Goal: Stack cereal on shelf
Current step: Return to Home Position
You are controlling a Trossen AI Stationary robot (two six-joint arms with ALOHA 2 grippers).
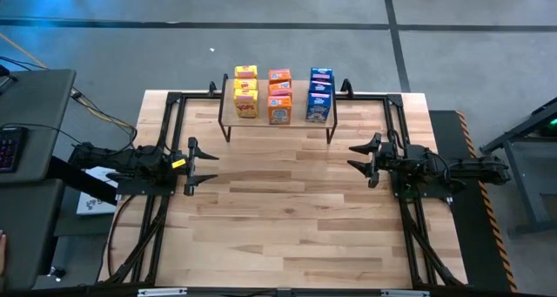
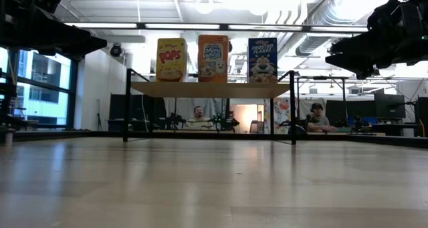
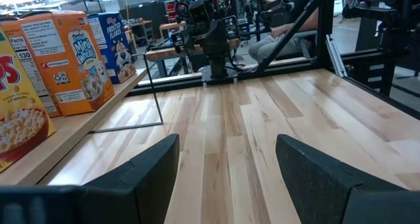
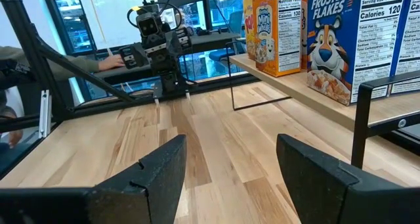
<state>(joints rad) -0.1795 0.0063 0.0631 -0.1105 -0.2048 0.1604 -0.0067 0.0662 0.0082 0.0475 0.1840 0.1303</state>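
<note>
Evidently the job is winding down to its homing step: the butcher-block table (image 1: 287, 227) is carrying the shelf (image 1: 264, 121) at its far edge, and the shelf is holding all 9 cereal boxes, 3 yellow (image 1: 246, 91), 3 orange (image 1: 279, 96) and 3 blue (image 1: 320, 94), in side-by-side rows. The left gripper (image 1: 207, 165) and right gripper (image 1: 355, 158) are hanging spread and empty over the table's sides, well apart from the shelf. The next move is probably calling only for both arms to park without brushing the boxes.
</note>
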